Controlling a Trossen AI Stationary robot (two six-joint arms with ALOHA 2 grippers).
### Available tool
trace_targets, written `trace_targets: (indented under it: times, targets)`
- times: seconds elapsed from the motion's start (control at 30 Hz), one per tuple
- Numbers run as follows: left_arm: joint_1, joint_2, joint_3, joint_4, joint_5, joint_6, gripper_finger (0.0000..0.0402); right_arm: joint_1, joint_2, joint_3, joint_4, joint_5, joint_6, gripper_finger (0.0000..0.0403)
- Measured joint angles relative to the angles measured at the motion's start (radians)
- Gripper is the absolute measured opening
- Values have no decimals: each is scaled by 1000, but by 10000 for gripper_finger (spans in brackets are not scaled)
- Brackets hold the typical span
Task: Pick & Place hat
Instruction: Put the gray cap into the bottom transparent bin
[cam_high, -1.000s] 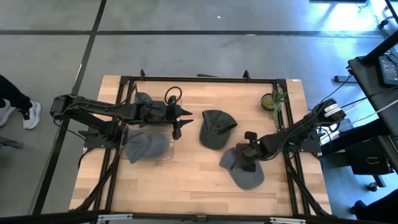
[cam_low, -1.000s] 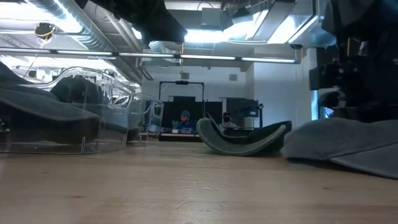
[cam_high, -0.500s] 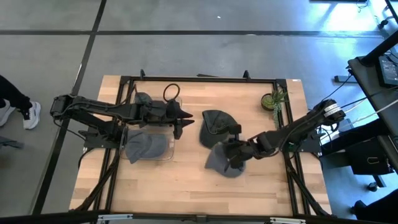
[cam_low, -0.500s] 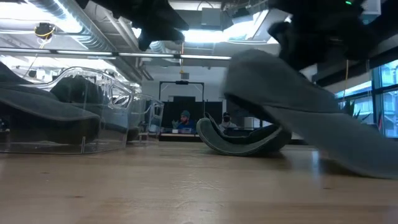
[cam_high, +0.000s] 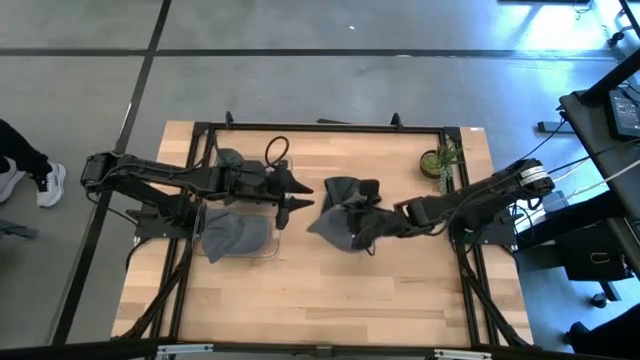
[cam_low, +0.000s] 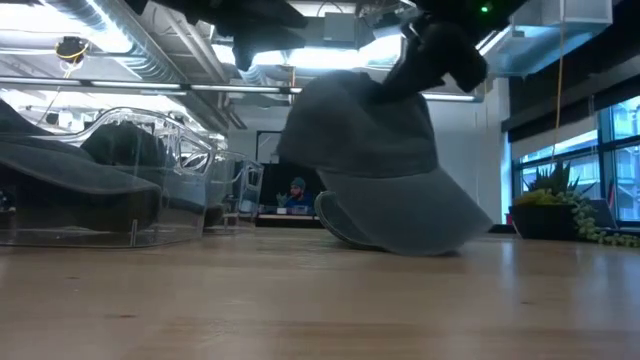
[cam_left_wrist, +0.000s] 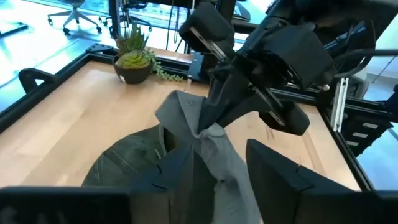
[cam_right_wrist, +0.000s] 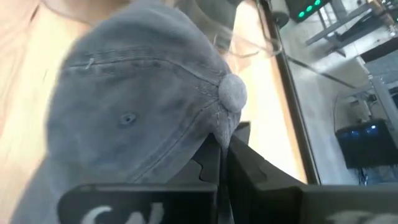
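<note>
A light grey cap (cam_high: 335, 225) hangs from my right gripper (cam_high: 372, 215), which is shut on it near the table's middle. It also shows in the low view (cam_low: 380, 170) and the left wrist view (cam_left_wrist: 208, 134). A dark green cap (cam_high: 345, 188) lies on the table under and behind it. My left gripper (cam_high: 303, 196) is open and empty, just left of the grey cap, its fingers (cam_left_wrist: 273, 171) pointing at it. My right gripper pinches the grey cap's crown next to the top button (cam_right_wrist: 233, 93) between its two shut fingers (cam_right_wrist: 214, 165). The fingers come slanting down from the table's right side. The cap hangs below them, brim downward (cam_low: 430, 235); whether the brim touches the dark green cap, I cannot tell.
Clear plastic bins (cam_high: 262, 240) at the left hold two more grey caps (cam_high: 232, 235) (cam_high: 230, 160); they show in the low view (cam_low: 100, 190). A small potted plant (cam_high: 440, 160) stands at the far right. A black frame (cam_high: 320, 127) rims the table. People sit far behind (cam_low: 297, 192).
My right gripper has gone up and toward the table's left and far edge with the grey cap. The cap has been lifted off the near right of the table, has tipped up, and now hangs over the dark green cap.
</note>
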Motion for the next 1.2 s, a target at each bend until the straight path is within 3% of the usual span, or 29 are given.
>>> trace_targets:
  times: [0.27, 0.4, 0.73, 1.07, 1.2]
  targets:
    - [0, 6, 0, -4, -38, -25, 229, -49, -1, 0, 103, -55, -43, 11]
    - [17, 5, 0, 3, -70, -86, 249, -64, -1, 1, 150, -55, -48, 11]
    - [51, 5, 0, -3, 40, -76, 245, -84, -1, 2, 209, -57, -99, 14]
    - [29, 12, 2, 19, -23, 17, 243, -128, -1, 2, 317, -58, -120, 13]
    - [29, 27, 2, 36, -53, 45, 242, -140, -2, 2, 375, -116, -123, 13]
